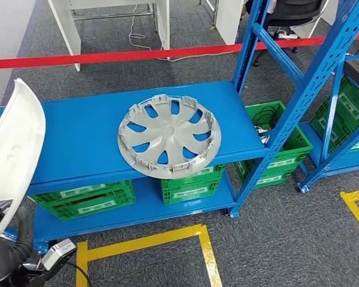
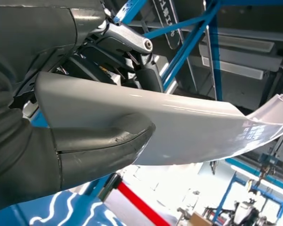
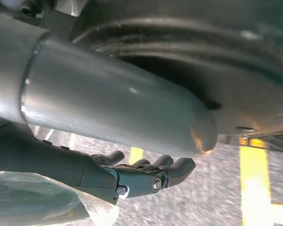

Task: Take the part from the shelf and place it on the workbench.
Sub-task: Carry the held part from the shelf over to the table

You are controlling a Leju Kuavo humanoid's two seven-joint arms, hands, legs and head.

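A white curved panel part [image 1: 12,149] stands up at the far left of the head view, in front of the blue shelf's end. My left hand [image 1: 3,254] grips its lower end from below. In the left wrist view the thick grey thumb of that left hand [image 2: 97,146] presses on the part [image 2: 204,127], with the darker fingers behind it. My right hand [image 3: 143,176] hangs over the grey floor, fingers stretched out and a little apart, holding nothing.
A grey wheel cover [image 1: 169,136] lies flat on the blue shelf [image 1: 87,131]. Green crates [image 1: 90,198] sit on the lower level and to the right [image 1: 277,149]. Red tape [image 1: 123,56] runs behind the shelf, with white table legs [image 1: 73,30] beyond. Yellow floor lines [image 1: 204,239] lie in front.
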